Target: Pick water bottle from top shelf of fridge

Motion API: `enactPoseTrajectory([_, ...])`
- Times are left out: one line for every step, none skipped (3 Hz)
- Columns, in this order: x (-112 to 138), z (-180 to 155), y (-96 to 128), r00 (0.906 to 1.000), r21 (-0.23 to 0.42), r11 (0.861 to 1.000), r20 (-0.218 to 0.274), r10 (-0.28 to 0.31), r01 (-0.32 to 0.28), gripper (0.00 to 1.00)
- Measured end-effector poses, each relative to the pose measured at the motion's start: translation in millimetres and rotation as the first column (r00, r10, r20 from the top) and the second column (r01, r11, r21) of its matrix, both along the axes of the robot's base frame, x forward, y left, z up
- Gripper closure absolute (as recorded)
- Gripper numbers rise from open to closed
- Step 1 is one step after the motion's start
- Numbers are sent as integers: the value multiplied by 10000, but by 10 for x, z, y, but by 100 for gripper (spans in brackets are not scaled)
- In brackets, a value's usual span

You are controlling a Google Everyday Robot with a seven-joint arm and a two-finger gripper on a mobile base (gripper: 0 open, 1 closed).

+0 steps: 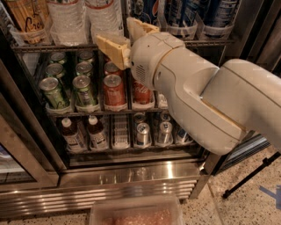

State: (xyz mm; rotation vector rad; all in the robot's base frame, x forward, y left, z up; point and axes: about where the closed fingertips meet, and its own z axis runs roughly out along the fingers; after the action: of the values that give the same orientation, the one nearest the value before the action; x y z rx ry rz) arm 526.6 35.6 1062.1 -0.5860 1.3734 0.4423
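Note:
Two clear ribbed water bottles (68,19) (105,16) stand on the top shelf (52,46) of the fridge (131,178), their tops cut off by the frame. My gripper (124,36) is open and empty. Its tan fingers (112,46) are spread in front of the shelf's front rail, just below and right of the right-hand water bottle, without touching it. My white arm fills the right half of the view and hides part of the shelves.
An amber tea bottle (27,18) stands at the top left and blue Pepsi bottles (219,13) at the top right. Green cans (53,90) and red cans (114,90) fill the middle rack. Small bottles (72,134) and silver cans (142,133) stand below. A clear bin (136,213) sits on the floor.

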Motion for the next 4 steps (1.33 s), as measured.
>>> enactPoseTrajectory([58, 18, 52, 10000, -112, 9999, 70, 60, -59, 32])
enactPoseTrajectory([168, 7, 109, 9998, -199, 9997, 116, 163, -161, 31])
enactPoseTrajectory([288, -60, 175, 9993, -178, 9992, 126, 365, -362, 28])
enactPoseTrajectory([402, -107, 211, 9987, -52, 9987, 131, 499, -498, 28])
